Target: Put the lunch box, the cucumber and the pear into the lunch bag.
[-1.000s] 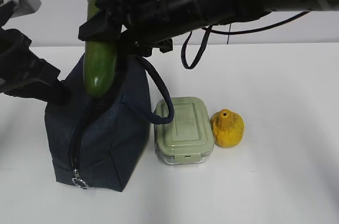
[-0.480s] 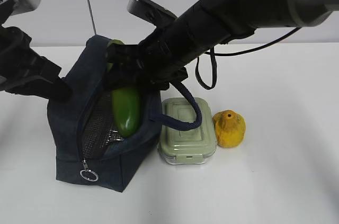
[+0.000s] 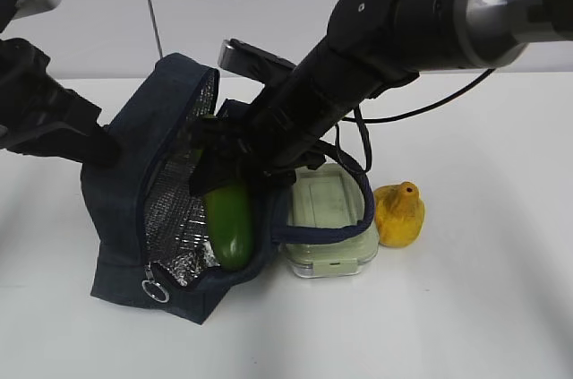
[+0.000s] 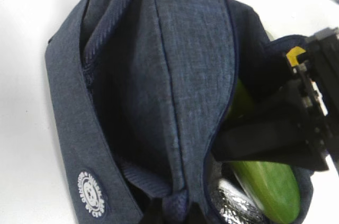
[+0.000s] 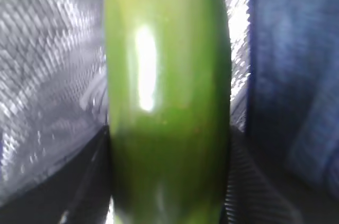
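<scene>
Green cucumber (image 3: 229, 227) is pinched in the right hand (image 3: 219, 168), inside the lunch bag (image 3: 125, 191).

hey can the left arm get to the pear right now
Probably not. The left gripper is shut on the lunch bag wall, and the bag, the right arm and the lunch box all stand between it and the pear.

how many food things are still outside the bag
2: the lunch box sits on the table right of the lunch bag, and the pear beside it. The cucumber is partly inside the bag.
</scene>
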Tool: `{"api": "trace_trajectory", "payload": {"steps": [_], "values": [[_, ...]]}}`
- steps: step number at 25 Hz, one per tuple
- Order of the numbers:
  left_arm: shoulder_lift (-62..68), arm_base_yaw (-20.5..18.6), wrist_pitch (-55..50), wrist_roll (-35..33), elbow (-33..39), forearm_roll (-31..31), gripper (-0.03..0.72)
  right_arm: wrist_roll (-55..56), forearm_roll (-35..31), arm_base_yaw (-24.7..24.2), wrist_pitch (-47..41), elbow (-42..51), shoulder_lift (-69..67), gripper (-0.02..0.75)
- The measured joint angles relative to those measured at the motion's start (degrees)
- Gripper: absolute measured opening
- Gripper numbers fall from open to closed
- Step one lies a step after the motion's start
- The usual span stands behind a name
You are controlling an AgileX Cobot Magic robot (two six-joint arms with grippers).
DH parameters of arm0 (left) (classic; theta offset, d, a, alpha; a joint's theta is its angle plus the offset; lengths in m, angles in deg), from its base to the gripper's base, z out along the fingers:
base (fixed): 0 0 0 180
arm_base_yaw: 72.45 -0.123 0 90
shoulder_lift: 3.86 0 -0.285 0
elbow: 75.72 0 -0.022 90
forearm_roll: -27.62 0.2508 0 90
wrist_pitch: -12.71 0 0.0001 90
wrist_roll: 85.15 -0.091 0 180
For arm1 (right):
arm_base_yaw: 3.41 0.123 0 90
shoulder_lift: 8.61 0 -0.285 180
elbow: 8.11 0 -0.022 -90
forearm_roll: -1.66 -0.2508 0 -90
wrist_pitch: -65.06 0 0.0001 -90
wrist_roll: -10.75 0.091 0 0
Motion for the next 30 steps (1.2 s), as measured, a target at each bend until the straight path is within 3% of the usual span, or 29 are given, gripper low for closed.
{"api": "trace_trajectory", "payload": {"steps": [4,7,14,17,19,24,30], "values": [[0.0,0.0,-0.2,0.0,0.0,0.1,0.018,-8.5,-7.4,0.2,-1.3,0.0,-0.1,0.519],[0.0,0.0,-0.2,0.0,0.0,0.1,0.018,-10.7,-9.1,0.2,-2.2,0.0,-0.1,0.608],[0.0,0.0,-0.6,-0.1,0.0,0.1,0.018,-11.6,-6.8,-0.4,-2.9,-0.4,3.8,0.594],[0.0,0.0,-0.7,-0.1,0.0,0.4,0.018,-9.6,1.0,-1.2,-4.7,-1.9,7.6,0.591],[0.0,0.0,-0.8,-0.1,0.0,0.5,0.018,-5.5,9.6,-1.9,-5.6,-2.6,10.7,0.591],[0.0,0.0,-1.0,-0.1,0.0,0.5,0.018,9.6,36.0,-3.1,-10.6,-2.7,14.1,0.590],[0.0,0.0,-1.1,-0.1,0.0,0.5,0.018,17.5,51.8,-3.2,-17.0,-2.7,11.8,0.589]]}}
